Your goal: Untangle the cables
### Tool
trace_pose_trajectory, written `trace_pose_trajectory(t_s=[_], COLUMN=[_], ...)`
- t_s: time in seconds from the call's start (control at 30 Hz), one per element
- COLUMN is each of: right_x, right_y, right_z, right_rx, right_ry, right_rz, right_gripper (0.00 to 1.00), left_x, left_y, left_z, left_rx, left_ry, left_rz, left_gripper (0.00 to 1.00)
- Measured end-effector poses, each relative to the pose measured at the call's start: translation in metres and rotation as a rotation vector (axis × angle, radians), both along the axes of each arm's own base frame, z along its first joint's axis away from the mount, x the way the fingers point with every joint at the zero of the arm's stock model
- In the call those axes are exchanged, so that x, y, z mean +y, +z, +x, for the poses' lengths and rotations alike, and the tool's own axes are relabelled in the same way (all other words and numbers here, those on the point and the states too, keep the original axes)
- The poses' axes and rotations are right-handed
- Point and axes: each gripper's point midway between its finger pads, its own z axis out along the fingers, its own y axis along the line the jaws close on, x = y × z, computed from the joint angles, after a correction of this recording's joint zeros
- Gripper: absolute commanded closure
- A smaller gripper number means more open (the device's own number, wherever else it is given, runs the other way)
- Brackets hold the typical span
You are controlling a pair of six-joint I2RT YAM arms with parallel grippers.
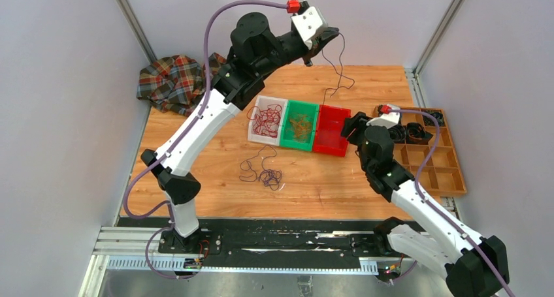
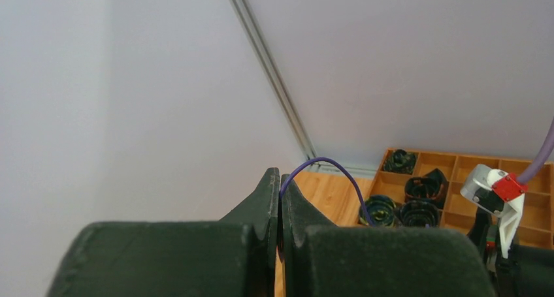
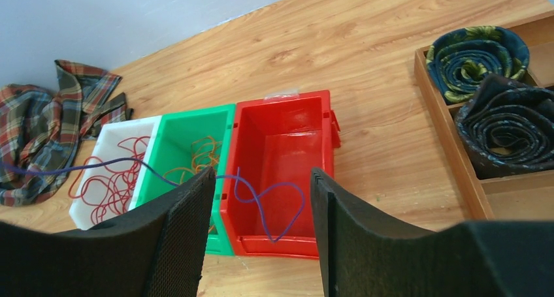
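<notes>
Raised left gripper (image 2: 279,183) pinched a purple cable (image 2: 326,161) above the red bin (image 3: 281,114); right gripper (image 3: 261,174) gaped. The white bin (image 3: 130,122) held red cables (image 3: 111,173), the green bin (image 3: 196,111) orange cables (image 3: 202,150); a purple tangle (image 1: 269,177) on the table (image 1: 326,186) awaited sorting.

Overhead view, wrist close-ups, wooden tray (image 1: 448,178) shared

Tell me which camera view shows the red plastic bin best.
The right wrist view: the red plastic bin fills the centre, its inside visible. The top external view shows it small. The left wrist view misses it.
</notes>
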Motion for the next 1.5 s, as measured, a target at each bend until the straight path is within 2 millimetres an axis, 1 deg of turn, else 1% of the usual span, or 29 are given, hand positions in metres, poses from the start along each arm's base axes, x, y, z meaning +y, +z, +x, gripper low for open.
trace_pose_trajectory(t_s=[0.1, 0.2, 0.33, 0.5, 0.67, 0.8, 0.97, 1.07, 1.2, 1.27, 1.37, 1.5], right_x=[-0.007, -0.013, -0.02, -0.023, -0.026, -0.03, -0.031, -0.033, -0.044, -0.051, -0.061, -0.071], right_y=[-0.003, -0.005, -0.008, -0.019, -0.026, -0.032, -0.04, -0.04, -0.041, -0.041, -0.039, -0.042], right_z=[0.004, 0.007, 0.01, 0.011, 0.012, 0.011, 0.009, 0.007, 0.004, 0.003, 0.001, 0.0], right_rx=[0.01, 0.015, 0.025, 0.05, 0.064, 0.077, 0.093, 0.095, 0.105, 0.108, 0.104, 0.116], right_ry=[-0.021, -0.034, -0.055, -0.053, -0.055, -0.061, -0.061, -0.068, -0.1, -0.12, -0.15, -0.177], right_rz=[0.011, 0.025, 0.035, 0.053, 0.071, 0.078, 0.094, 0.105, 0.117, 0.123, 0.136, 0.153], right_gripper=[0.45, 0.45, 0.45, 0.45, 0.46, 0.46, 0.46, 0.46, 0.46, 0.46, 0.46, 0.47], left_x=[-0.003, -0.009, -0.021, -0.034, -0.044, -0.049, -0.049, -0.047, -0.051, -0.053, -0.055, -0.057], left_y=[0.007, 0.006, -0.01, -0.038, -0.06, -0.072, -0.078, -0.102, -0.152, -0.172, -0.187, -0.195], left_z=[0.004, 0.011, 0.025, 0.044, 0.062, 0.073, 0.076, 0.076, 0.078, 0.077, 0.074, 0.071], left_rx=[-0.03, -0.045, -0.048, -0.041, -0.042, -0.044, -0.051, -0.025, 0.04, 0.078, 0.111, 0.128], left_ry=[0.007, 0.011, 0.019, 0.044, 0.082, 0.105, 0.119, 0.126, 0.127, 0.124, 0.116, 0.108], left_rz=[-0.021, -0.032, -0.014, 0.019, 0.047, 0.064, 0.071, 0.113, 0.208, 0.251, 0.281, 0.297], left_gripper=[1.0, 1.0, 1.0, 1.0, 1.0, 1.0, 1.0, 1.0, 1.0, 1.0, 1.0, 1.0])
